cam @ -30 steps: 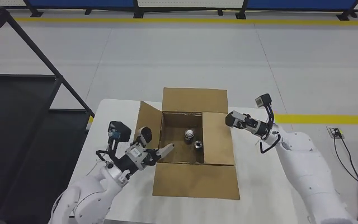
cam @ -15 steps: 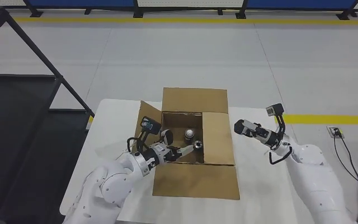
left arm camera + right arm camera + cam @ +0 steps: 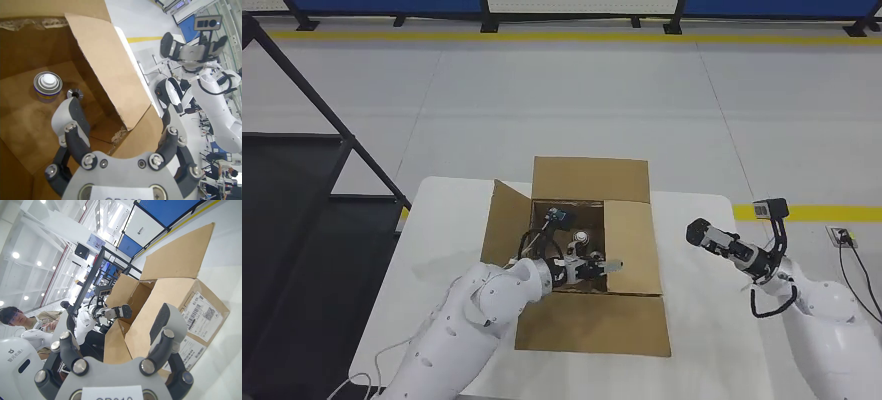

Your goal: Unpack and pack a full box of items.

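Open cardboard box (image 3: 587,322) sits mid-surface (image 3: 442,262), back flap toward the far edge, right flap folded inward, the others up or folded out.

On the box floor are a small round can (image 3: 47,86) with a white cap and, just beside it, a short metal cylinder (image 3: 73,93). Both stand upright.

Left end effector (image 3: 121,108) hangs over the box opening, fingers spread wide, holding nothing. One finger is above the cylinder. The other looks to sit above the right-hand side flap (image 3: 105,62).

Right end effector (image 3: 702,234) is over the surface's right side, apart from the box, also spread wide and empty.

Risks, as I judge them:
- With the flap under one finger, a descent could catch the cardboard and drag or tip the box.
- The can and cylinder stand so close that closing on one may knock over the other or pinch both.
- The cylinder is small and smooth, so it may slip from the grip.
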`<state>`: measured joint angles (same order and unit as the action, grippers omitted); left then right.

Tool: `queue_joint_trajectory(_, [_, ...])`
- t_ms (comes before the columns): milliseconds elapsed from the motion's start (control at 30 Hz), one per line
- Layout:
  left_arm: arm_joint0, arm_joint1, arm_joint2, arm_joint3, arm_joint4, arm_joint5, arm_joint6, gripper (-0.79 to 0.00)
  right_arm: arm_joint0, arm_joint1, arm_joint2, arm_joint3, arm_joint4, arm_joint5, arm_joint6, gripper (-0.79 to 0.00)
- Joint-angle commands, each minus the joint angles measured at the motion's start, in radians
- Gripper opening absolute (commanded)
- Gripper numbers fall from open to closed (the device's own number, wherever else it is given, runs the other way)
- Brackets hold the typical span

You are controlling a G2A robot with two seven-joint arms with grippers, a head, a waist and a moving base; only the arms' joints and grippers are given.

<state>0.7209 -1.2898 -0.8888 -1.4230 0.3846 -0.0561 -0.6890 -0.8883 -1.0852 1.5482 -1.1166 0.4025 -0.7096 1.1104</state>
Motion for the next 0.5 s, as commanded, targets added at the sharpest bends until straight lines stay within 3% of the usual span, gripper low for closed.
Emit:
queue_joint_trajectory(0, [-0.036,-0.015,0.030,0.066,-0.034,0.003,-0.006,0.000,-0.034,0.009,0.024,-0.020,0.016,-0.002,-0.002,0.000])
queue_joint_trajectory(200, [-0.117,-0.060,0.097,0.211,-0.132,-0.054,-0.003,0.000,-0.103,0.031,0.072,-0.056,0.044,-0.020,-0.020,0.000])
queue_joint_trajectory(467, [-0.161,-0.100,0.143,0.264,-0.166,-0.130,0.060,0.000,-0.132,0.049,0.083,-0.069,0.078,-0.023,-0.023,0.000])
